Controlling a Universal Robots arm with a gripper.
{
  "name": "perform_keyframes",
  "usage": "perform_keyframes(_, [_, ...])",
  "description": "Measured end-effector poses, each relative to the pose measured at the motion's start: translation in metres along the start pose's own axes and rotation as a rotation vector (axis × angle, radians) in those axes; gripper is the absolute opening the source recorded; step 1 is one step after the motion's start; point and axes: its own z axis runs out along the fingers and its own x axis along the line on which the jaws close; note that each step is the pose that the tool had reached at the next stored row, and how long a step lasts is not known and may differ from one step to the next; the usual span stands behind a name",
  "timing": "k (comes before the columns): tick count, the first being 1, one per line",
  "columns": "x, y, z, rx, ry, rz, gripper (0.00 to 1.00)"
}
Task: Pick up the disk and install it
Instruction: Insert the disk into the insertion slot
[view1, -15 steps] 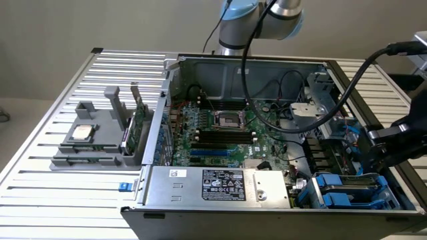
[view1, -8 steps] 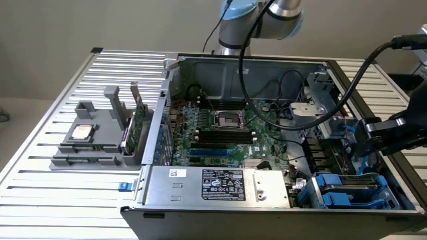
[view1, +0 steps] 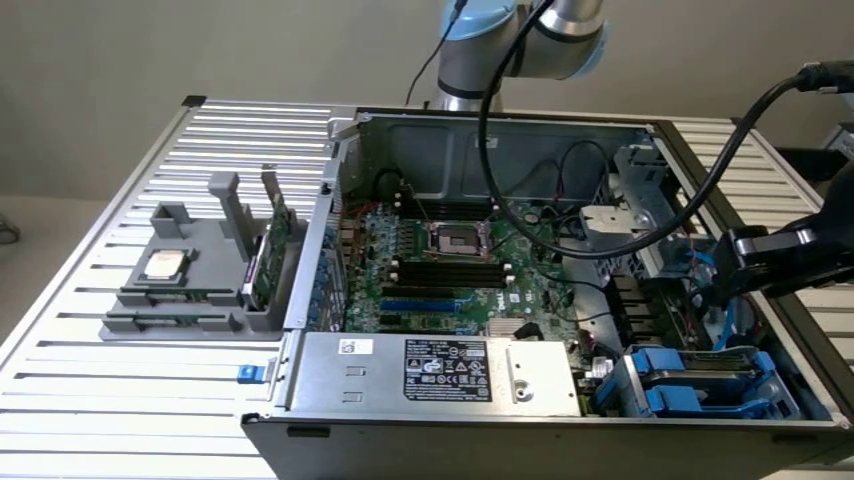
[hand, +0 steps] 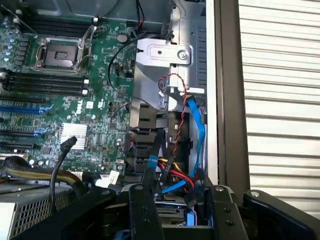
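Hand (hand: 181, 220) half-spread and empty — so hold it square over the drive bay (view1: 697, 378) beneath the hand, ease down slowly, and steer clear of the blue cable (hand: 199, 130) just ahead.

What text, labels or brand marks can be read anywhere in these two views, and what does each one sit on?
"DELL": white print on the green motherboard, read in the wrist view.
Black label on the power supply box: white print and symbols, too small to read.
White sticker on the same box: too small to read.
Other markings on the motherboard: too small to read.
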Motion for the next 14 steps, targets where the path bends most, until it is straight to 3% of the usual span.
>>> perform_keyframes(6, [-0.0042,0.0000,-0.0003,0.0000,-0.0016,0.003,0.45])
perform_keyframes(14, [-0.0058,-0.0008,0.0006,-0.0007,-0.0127,0.001,0.45])
